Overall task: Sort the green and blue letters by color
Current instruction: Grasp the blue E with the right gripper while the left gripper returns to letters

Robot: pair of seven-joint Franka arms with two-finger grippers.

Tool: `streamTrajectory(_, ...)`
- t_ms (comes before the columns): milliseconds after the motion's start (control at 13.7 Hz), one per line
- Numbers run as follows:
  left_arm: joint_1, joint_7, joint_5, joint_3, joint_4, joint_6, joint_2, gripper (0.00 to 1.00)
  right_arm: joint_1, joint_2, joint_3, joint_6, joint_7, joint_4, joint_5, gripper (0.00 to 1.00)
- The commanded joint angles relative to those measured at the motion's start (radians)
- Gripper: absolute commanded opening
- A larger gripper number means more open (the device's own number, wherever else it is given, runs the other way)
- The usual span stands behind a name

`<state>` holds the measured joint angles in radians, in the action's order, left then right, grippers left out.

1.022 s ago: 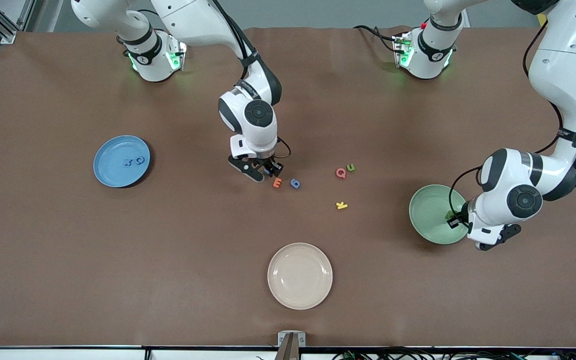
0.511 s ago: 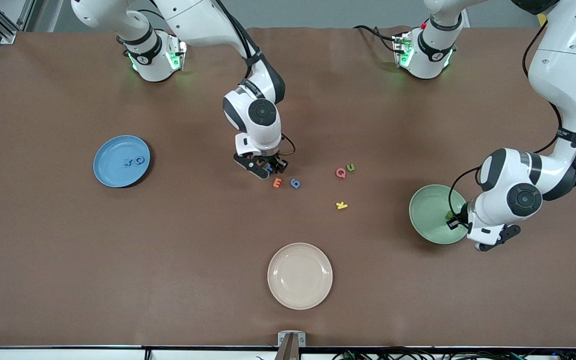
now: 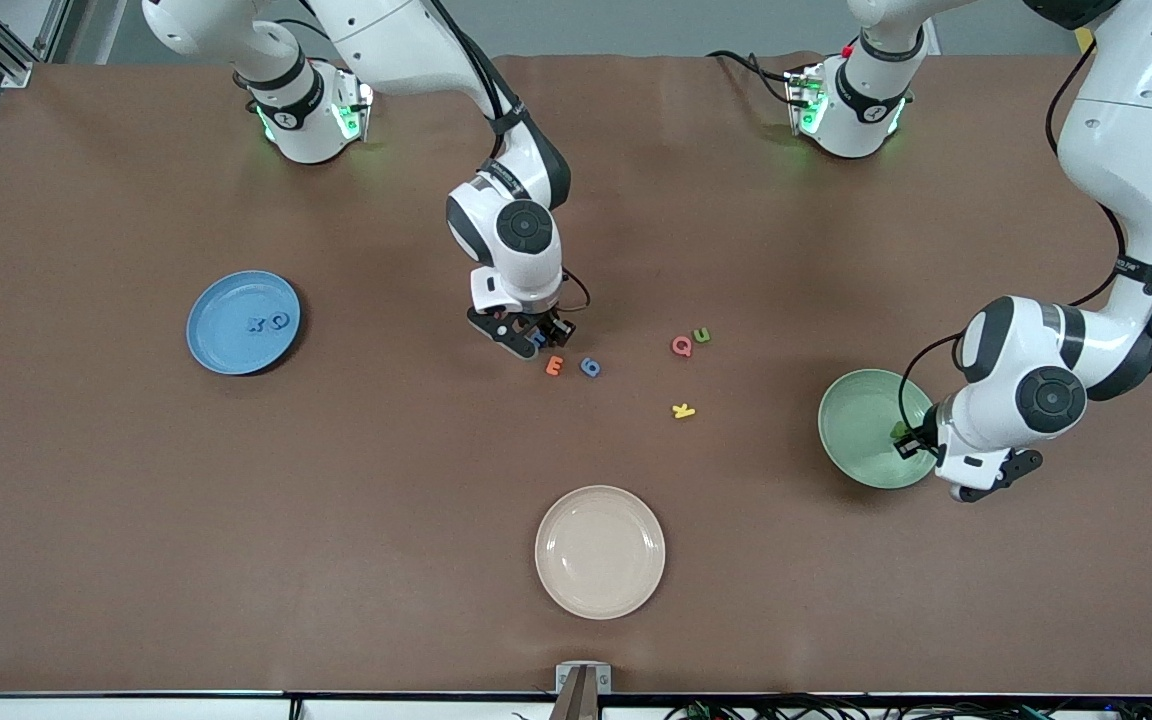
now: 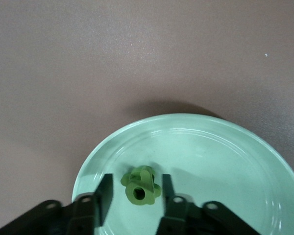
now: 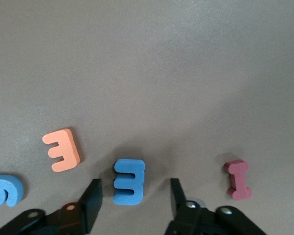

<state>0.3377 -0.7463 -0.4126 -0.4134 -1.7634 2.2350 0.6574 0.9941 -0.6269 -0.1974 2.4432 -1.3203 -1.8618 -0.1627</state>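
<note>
My right gripper point(image 3: 534, 338) is open and low over the table, its fingers on either side of a blue E point(image 5: 129, 181) without touching it. A blue 6 point(image 3: 590, 368) lies a little nearer the front camera, beside an orange E point(image 3: 555, 366). Two blue letters point(image 3: 268, 322) lie in the blue plate point(image 3: 216, 345). My left gripper point(image 3: 911, 440) is open over the green plate point(image 3: 856, 420). A small clump of green letters point(image 4: 141, 185) lies on the plate between its fingers, untouched. A green u point(image 3: 702, 335) lies on the table.
A pink Q point(image 3: 681, 346) lies close beside the green u, and a yellow K point(image 3: 683, 410) lies nearer the front camera. A red I point(image 5: 238, 179) lies beside my right gripper. A beige plate point(image 3: 600, 551) sits near the table's front edge.
My right gripper has shifted slightly toward the left arm's end and settled around the blue E. My left gripper has barely moved over the green plate.
</note>
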Motion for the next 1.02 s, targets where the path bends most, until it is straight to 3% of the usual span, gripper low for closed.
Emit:
streamTrajectory(0,0.007,0.01,-0.02,-0.002,-0.021,0.015,-0.024,1.0,0.006,-0.014,-0.002,0.002,0.003,0.016,-0.024,0.6)
streamTrajectory(292,-0.006,-0.001,-0.017,-0.021,-0.018,-0.009,-0.071,1.0,0.006,-0.02,-0.004,0.002,-0.003,0.015,-0.023,0.52)
streamTrajectory(365,-0.003,-0.005,-0.017,-0.056,-0.019,-0.029,-0.084,1.0,0.006,-0.019,-0.004,0.0,-0.004,0.015,-0.023,0.48)
streamTrajectory(730,-0.003,-0.079,-0.017,-0.185,-0.074,-0.08,-0.143,0.99,-0.002,-0.017,-0.004,-0.01,-0.008,0.015,-0.023,0.04)
streamTrajectory(949,-0.002,-0.107,-0.017,-0.246,-0.139,-0.057,-0.162,0.97,-0.006,-0.001,-0.005,-0.047,-0.034,0.012,-0.021,0.0)
